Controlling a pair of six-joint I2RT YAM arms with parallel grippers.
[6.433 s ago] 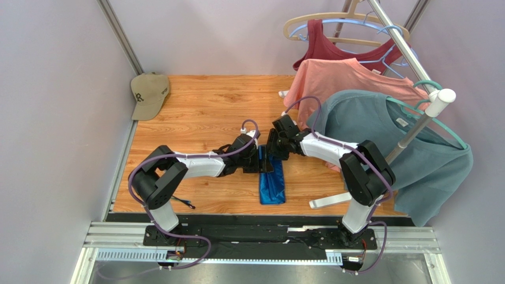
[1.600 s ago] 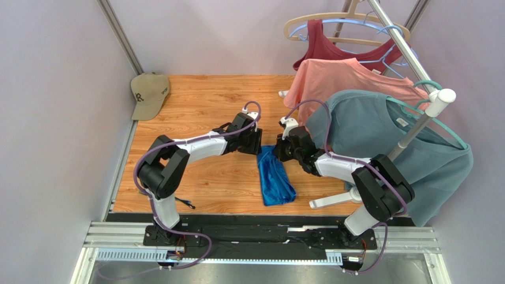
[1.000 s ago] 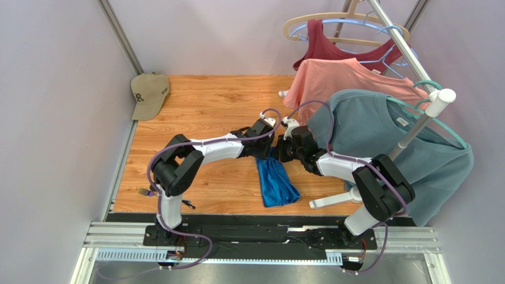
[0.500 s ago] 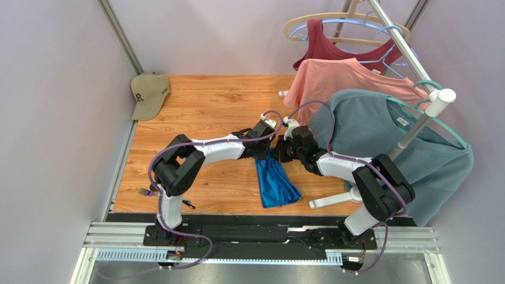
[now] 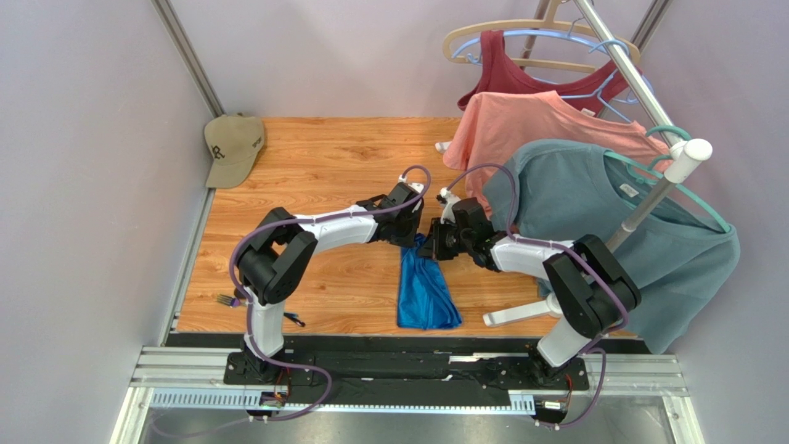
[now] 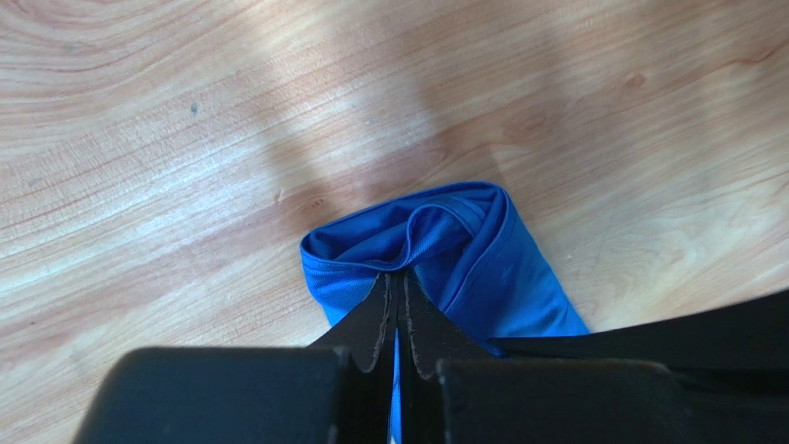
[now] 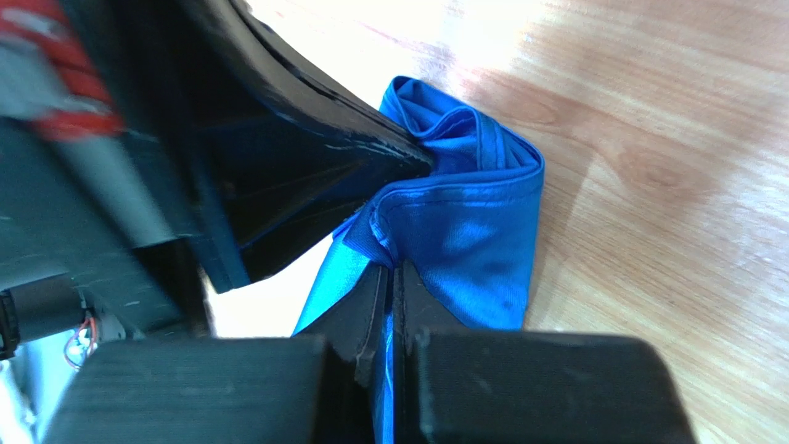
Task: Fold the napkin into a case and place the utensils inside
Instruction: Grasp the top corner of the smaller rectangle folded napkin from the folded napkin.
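Utensils [image 5: 291, 318]: thin dark pieces are lying at the near-left of the table [image 5: 315, 157], by the left arm's base and well apart from the cloth. They are not yet in play.

Left gripper [image 6: 398, 294] is pinching the far end of the napkin [image 5: 426, 294], with its jaws together on a bunched fold.

The napkin is lying mid-table as a narrow strip. It is running from the two grippers toward the near edge and widening there, and its far end is puckering between the pinches.

Right gripper [image 7: 391, 277] is clamping the same end just beside the left one, jaws closed on the cloth's edge layers.

Judgement: a fold is in hand and the case is not yet formed.

To do it well:
- Both arms should be travelling together at equal height.
- The held edge should be stretching taut between them.
- The edge should then be coming down square over the near part.

Risk: the two pinches are sitting almost touching, so the cloth is bunching rather than spreading. The shiny fabric may also slip.
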